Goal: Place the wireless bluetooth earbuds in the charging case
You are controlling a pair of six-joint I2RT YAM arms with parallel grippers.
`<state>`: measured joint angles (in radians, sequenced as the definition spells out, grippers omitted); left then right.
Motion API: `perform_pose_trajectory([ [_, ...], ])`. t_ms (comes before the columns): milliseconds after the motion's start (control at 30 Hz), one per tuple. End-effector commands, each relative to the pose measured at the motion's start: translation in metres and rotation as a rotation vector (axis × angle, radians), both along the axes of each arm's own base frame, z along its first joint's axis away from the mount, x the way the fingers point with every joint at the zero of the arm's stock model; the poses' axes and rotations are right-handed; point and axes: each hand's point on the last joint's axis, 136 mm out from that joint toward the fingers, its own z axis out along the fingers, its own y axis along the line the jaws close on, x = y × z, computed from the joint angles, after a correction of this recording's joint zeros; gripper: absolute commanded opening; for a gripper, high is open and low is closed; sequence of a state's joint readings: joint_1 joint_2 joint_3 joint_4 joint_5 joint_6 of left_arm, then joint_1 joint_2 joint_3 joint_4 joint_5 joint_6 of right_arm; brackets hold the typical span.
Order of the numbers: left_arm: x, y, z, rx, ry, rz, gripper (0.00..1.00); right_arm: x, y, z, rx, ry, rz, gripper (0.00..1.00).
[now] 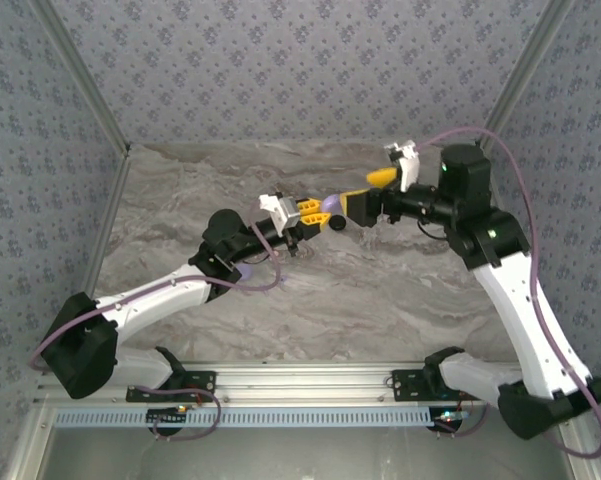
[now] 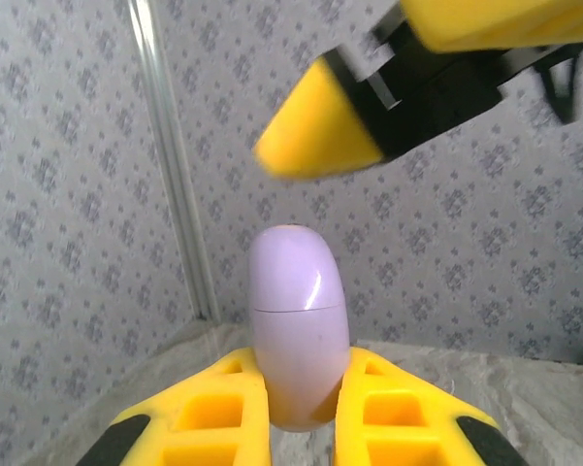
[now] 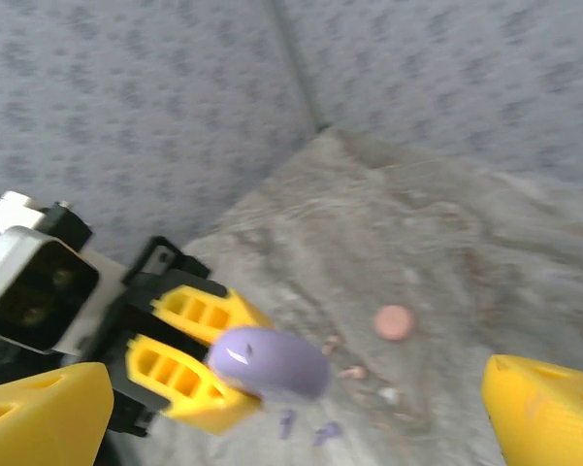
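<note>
Tiny lilac and pink stemmed earbuds [image 3: 327, 432], blurred, lie loose on the grey marbled tabletop [image 3: 446, 233], lower centre of the right wrist view. Just above them in frame, your left gripper [image 1: 315, 212] is clamped on the lilac pill-shaped plastic charging case [image 2: 299, 340], lid closed. Your right gripper [image 1: 366, 190] stands wide apart beside it. A round pink disc [image 3: 395, 321] lies right of centre.

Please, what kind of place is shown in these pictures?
Probably a small robot test cell, not a home: a left arm and a right arm bolted to an aluminium rail, a marble-patterned table, and patterned walls framed by metal posts. The left end effector grips a lilac charging case.
</note>
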<state>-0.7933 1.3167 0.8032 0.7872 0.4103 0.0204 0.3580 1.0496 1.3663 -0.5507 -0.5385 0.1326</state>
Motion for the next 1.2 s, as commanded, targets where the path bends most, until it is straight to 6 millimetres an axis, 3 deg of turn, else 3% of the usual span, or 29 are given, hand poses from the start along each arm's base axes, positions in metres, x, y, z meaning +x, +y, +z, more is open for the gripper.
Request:
perform_pose_trajectory([
  [0,0.011,0.007,-0.003,0.012,0.094,0.075,0.00,0.011,-0.041,0.012,-0.018,-0.154,-0.253,1.00],
  [100,0.034,0.013,-0.034,0.069,0.261,0.176,0.00,0.013,-0.051,0.006,-0.003,-0.166,-0.311,1.00],
  [167,0.047,0.017,-0.058,0.095,0.377,0.224,0.00,0.018,-0.048,-0.016,-0.017,-0.116,-0.304,1.00],
  [300,0.071,0.021,-0.103,0.087,0.624,0.255,0.00,0.024,-0.043,-0.038,0.004,-0.030,-0.284,1.00],
  [467,0.082,-0.001,-0.153,0.130,0.872,0.206,0.00,0.028,-0.040,-0.052,-0.003,0.030,-0.279,1.00],
  [700,0.086,-0.036,-0.215,0.153,1.160,0.146,0.00,0.031,-0.043,-0.055,-0.014,0.035,-0.299,1.00],
  [967,0.080,-0.069,-0.250,0.170,1.288,0.090,0.00,0.032,-0.048,-0.060,-0.031,0.044,-0.318,1.00],
  [1167,0.081,-0.071,-0.267,0.180,1.336,0.105,0.00,0.032,-0.049,-0.062,-0.038,0.053,-0.327,1.00],
])
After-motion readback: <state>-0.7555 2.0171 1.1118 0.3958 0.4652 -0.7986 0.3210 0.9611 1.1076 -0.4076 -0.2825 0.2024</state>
